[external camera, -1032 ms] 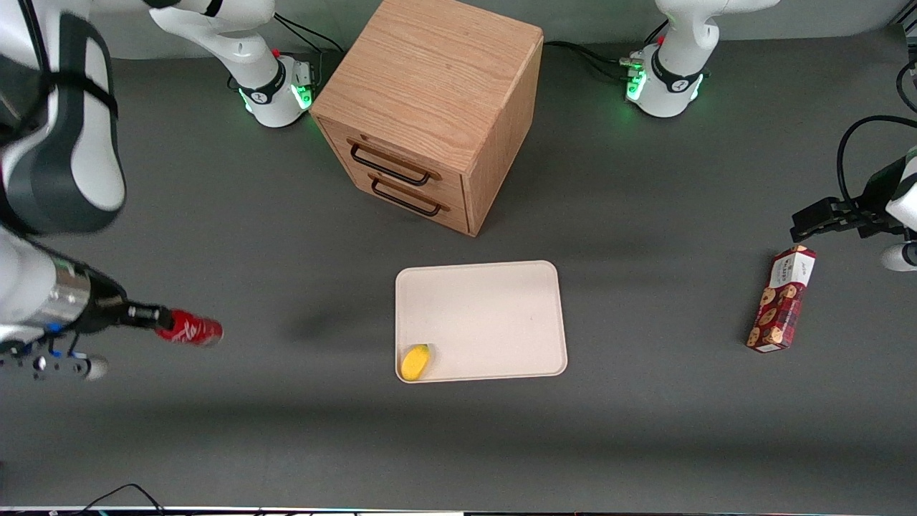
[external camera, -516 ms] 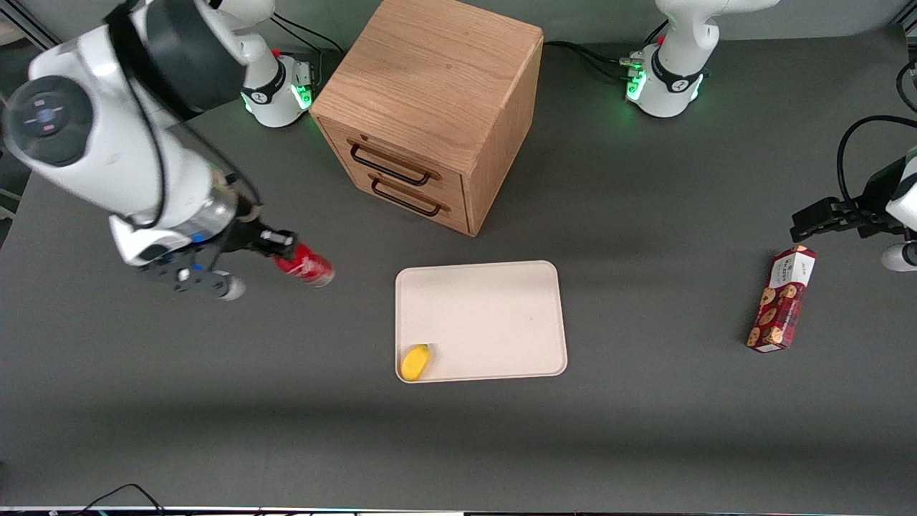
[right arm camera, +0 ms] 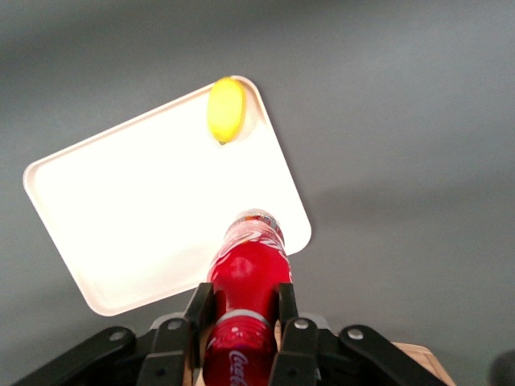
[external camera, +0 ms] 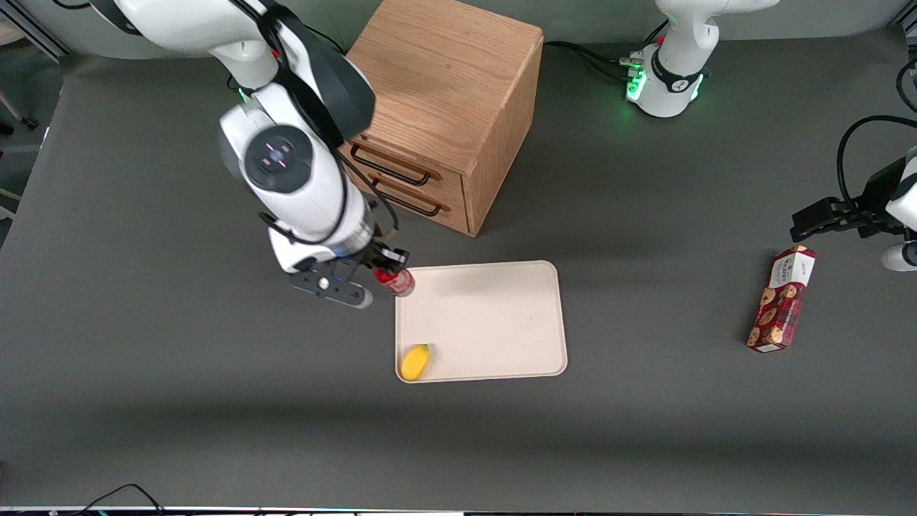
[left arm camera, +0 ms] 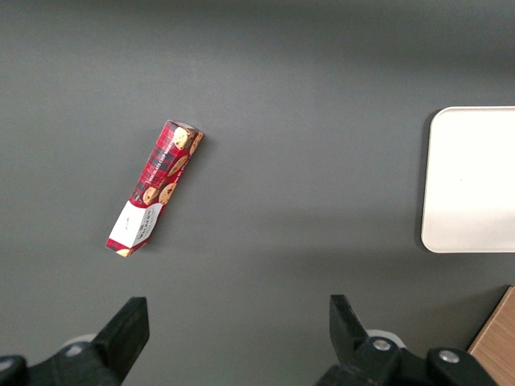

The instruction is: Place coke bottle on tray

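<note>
My right gripper (external camera: 385, 269) is shut on the red coke bottle (external camera: 395, 281) and holds it in the air, over the corner of the cream-white tray (external camera: 494, 315) that lies nearest the wooden cabinet and the working arm. In the right wrist view the black fingers (right arm camera: 199, 312) clamp the bottle (right arm camera: 249, 277) just below its cap, its silvery base pointing down over the tray's edge (right arm camera: 96, 301). The tray also shows in the left wrist view (left arm camera: 471, 177).
A yellow fruit (external camera: 415, 362) lies in the tray's corner nearest the front camera. The wooden drawer cabinet (external camera: 430, 107) stands just farther from the camera than the tray. A red cookie box (external camera: 781, 299) lies toward the parked arm's end of the table.
My right gripper has carried the coke bottle from the working arm's end of the table across to the tray's corner, and the bottle now hangs more upright.
</note>
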